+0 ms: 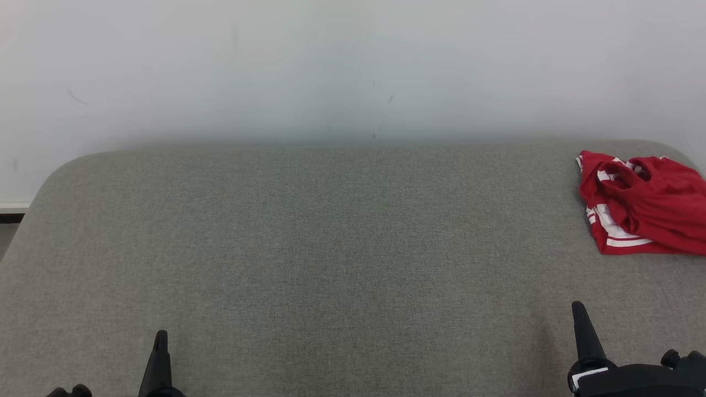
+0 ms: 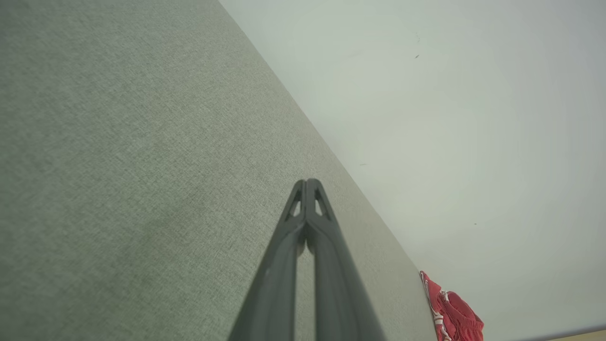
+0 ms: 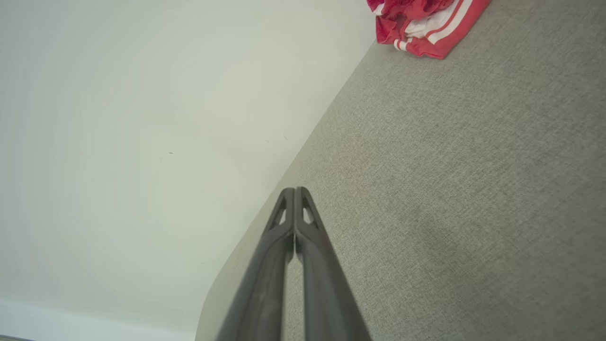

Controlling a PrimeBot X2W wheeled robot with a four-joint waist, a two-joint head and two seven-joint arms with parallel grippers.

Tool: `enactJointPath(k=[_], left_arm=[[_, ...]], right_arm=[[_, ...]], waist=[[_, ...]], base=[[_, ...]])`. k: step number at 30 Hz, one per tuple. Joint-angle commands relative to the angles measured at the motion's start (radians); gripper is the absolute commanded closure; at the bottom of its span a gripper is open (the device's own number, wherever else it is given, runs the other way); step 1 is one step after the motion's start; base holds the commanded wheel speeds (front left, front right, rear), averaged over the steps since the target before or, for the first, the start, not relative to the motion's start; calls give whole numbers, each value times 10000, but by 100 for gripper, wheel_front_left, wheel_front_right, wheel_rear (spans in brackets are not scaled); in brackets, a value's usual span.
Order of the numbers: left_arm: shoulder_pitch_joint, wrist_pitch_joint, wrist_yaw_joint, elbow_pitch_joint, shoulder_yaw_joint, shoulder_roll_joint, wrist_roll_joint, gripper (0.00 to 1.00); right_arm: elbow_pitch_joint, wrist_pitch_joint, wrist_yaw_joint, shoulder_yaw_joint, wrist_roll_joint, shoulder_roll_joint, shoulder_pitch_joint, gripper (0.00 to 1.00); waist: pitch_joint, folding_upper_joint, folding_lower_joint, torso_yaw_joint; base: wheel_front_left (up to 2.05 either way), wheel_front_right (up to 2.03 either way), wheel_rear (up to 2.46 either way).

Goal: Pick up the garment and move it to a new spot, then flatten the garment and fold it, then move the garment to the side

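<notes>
Both pairs of jaws clenched empty, the crumpled red garment (image 1: 642,204) lay ahead and rightward of the right jaws, the nearer pair, well apart from the left jaws.

Open passage across grey tabletop (image 1: 331,248) from 9 o'clock through centre to 1 o'clock. Blocked at 2 o'clock, near far right corner, by crumpled red garment (image 1: 640,204). Bounded at 12 o'clock by white wall (image 1: 353,66) just behind far edge.
</notes>
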Motion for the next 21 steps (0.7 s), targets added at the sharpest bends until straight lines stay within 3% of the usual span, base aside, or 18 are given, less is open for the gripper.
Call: enactJointPath(k=[1, 21], left_arm=[[-249, 88, 6, -63, 61, 5, -428, 100], [-488, 593, 9, -7, 183, -1, -2376, 100]], right_arm=[[-64, 102, -10, -68, 365, 10, -224, 100], [13, 590, -13, -273, 2145, 45, -457, 100]], waist=[[6, -1, 0, -3], [57, -1, 0, -31]], base=[[0, 0, 0], [0, 0, 0]])
